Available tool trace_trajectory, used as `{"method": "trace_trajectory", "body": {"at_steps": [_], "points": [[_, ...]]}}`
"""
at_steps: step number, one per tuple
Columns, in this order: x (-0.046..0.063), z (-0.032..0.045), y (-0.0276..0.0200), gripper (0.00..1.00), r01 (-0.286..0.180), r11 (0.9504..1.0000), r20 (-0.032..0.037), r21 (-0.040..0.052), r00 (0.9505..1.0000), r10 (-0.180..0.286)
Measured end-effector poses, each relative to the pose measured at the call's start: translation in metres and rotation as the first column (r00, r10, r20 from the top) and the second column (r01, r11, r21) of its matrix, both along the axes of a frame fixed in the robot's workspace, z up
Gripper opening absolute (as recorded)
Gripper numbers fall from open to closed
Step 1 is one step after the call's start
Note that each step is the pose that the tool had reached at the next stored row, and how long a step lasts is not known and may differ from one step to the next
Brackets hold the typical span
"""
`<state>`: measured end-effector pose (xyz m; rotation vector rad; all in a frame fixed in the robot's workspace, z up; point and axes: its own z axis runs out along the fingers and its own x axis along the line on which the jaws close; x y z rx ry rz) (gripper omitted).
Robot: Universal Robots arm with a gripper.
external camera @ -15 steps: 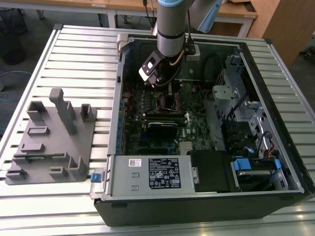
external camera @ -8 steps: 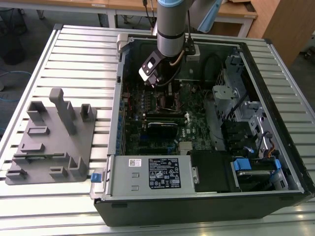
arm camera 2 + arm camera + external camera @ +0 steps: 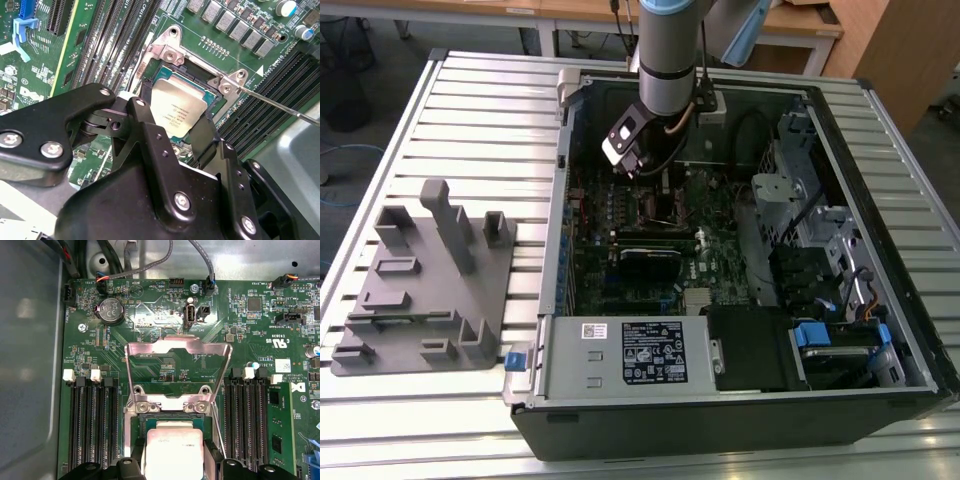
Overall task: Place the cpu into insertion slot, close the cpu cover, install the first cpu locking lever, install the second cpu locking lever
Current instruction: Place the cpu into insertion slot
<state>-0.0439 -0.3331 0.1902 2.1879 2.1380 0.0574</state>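
Note:
The cpu (image 3: 177,107), a pale silver square chip, lies level over the insertion slot (image 3: 152,65), inside its silvery rim. My gripper (image 3: 170,119) is shut on the cpu, one black finger on each of two opposite edges. The first wrist view shows the same: cpu (image 3: 172,447) between the fingers of the gripper (image 3: 173,463), above the slot (image 3: 136,426). The cpu cover (image 3: 177,346) stands open, tilted up from its hinge beyond the socket. A thin locking lever (image 3: 272,103) sticks out beside the socket, unlatched. In the exterior view the gripper (image 3: 638,166) hangs low over the motherboard inside the open computer case.
Rows of black memory slots (image 3: 92,425) flank the socket on both sides. The case wall (image 3: 552,250), a power supply (image 3: 620,355) and drive cages (image 3: 810,230) surround the board. A grey plastic fixture (image 3: 425,280) sits on the slatted table at the exterior view's left.

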Motion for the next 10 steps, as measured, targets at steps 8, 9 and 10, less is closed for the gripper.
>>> {"method": "trace_trajectory", "body": {"at_steps": [8, 9, 10], "points": [[0.0003, 0.0019, 0.0005, 0.54, 0.000, 1.0000, 0.0011, 0.0016, 1.0000, 0.000], [0.0003, 0.0022, 0.0005, 0.54, 0.000, 1.0000, 0.0010, 0.0016, 1.0000, 0.000], [0.0003, 0.0024, 0.0005, 0.54, 0.000, 1.0000, 0.0009, 0.0015, 1.0000, 0.000]]}}
